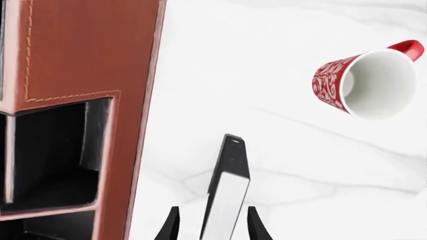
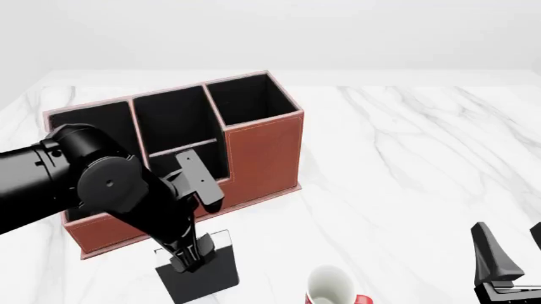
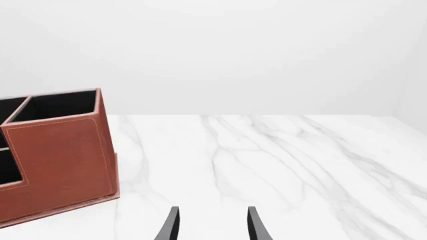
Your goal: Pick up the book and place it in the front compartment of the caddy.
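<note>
The book [image 1: 227,185] shows edge-on in the left wrist view, black cover and white page edge. It stands below the fingers of my left gripper [image 1: 213,225], which is still open over it. In the front view the book [image 2: 207,278] is a dark slab just in front of the caddy [image 2: 262,152], below the left gripper [image 2: 187,261]. The reddish-brown caddy [image 1: 80,50] lies beside the book, its black-lined compartments open upward. My left arm hides most of its lower front wall. My right gripper [image 2: 507,253] stands open and empty at the near right, fingers apart [image 3: 213,225].
A white-and-red mug [image 2: 330,285] stands on the marble table near the front edge, right of the book, also in the left wrist view [image 1: 370,82]. The caddy's tall right end [image 3: 60,155] shows in the right wrist view.
</note>
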Controlling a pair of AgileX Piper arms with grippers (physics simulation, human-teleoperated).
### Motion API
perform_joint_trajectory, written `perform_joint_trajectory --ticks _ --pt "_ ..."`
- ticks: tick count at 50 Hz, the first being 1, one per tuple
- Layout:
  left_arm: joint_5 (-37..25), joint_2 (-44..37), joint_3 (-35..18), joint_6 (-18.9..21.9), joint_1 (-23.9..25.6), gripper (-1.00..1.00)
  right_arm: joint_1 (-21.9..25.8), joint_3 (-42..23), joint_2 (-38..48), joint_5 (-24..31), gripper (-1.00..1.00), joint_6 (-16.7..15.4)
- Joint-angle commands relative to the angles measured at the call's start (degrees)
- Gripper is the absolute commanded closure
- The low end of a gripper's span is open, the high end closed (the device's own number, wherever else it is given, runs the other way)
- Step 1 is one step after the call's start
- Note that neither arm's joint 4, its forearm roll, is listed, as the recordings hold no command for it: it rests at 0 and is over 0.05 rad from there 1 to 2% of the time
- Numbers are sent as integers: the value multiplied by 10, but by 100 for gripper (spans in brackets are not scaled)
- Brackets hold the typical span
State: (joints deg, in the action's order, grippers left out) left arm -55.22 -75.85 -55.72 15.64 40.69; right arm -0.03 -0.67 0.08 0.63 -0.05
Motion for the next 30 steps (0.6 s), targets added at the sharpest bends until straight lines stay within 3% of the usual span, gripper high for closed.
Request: perform_joint_trajectory --ticks 1,7,11,24,25,29,30 --pt "22 -15 14 2 1 -100 0 0 1 -1 -100 0" --pt "27 -14 18 -21 28 -100 0 0 1 -1 -100 0" --pt "32 -24 19 -5 11 -100 0 0 1 -1 -100 0" --pt "46 -34 30 -14 24 -100 0 0 1 -1 -100 0" --pt "46 -27 30 -32 42 -100 0 0 1 -1 -100 0" --pt "46 -27 30 -32 42 -100 0 0 1 -1 -100 0" --pt "51 -19 39 -67 77 -100 0 0 1 -1 -100 0"
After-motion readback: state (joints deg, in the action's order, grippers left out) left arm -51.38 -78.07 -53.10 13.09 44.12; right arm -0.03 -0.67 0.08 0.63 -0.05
